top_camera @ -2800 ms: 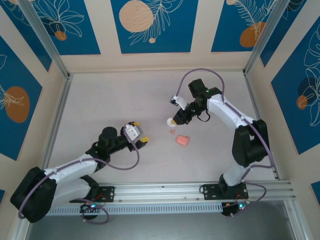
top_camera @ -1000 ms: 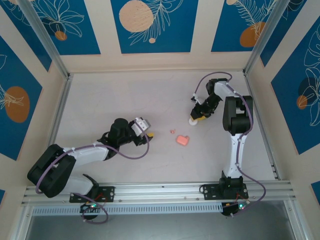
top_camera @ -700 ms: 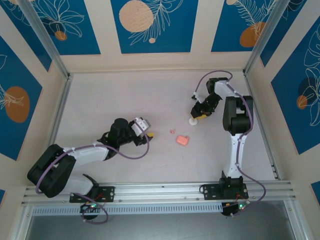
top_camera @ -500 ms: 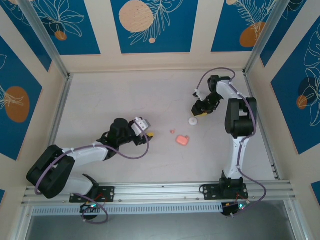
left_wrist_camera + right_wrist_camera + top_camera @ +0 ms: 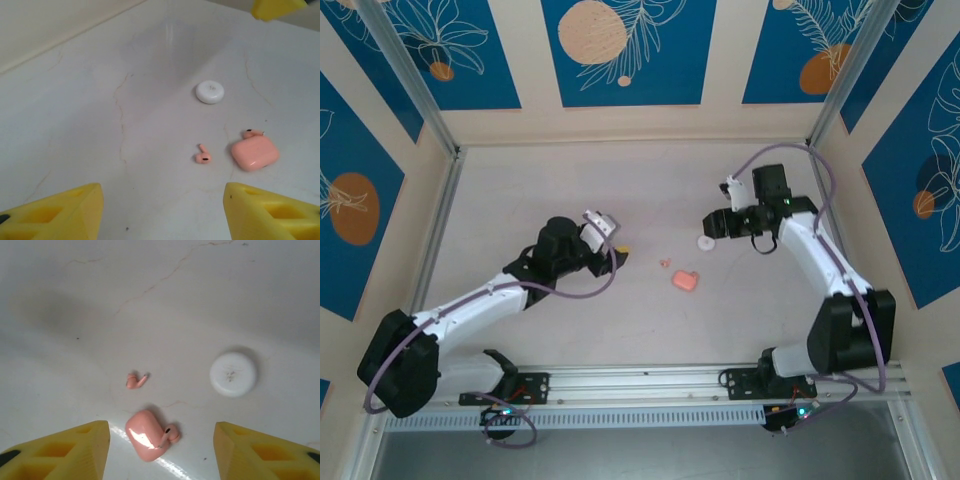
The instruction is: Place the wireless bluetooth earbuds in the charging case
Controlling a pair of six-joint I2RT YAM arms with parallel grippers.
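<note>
The left gripper (image 5: pixel 161 200) and right gripper (image 5: pixel 160 454) are both spread wide and empty. One earbud (image 5: pixel 170 434) touches the pink case (image 5: pixel 145 436), and the second earbud (image 5: pixel 136 381) sits nearby.

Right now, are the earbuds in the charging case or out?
Out. One earbud lies alone on the table; the other earbud rests against the charging case from outside. The case looks shut.

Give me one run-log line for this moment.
left gripper: open, empty | right gripper: open, empty | earbuds: both on table, outside charging case
</note>
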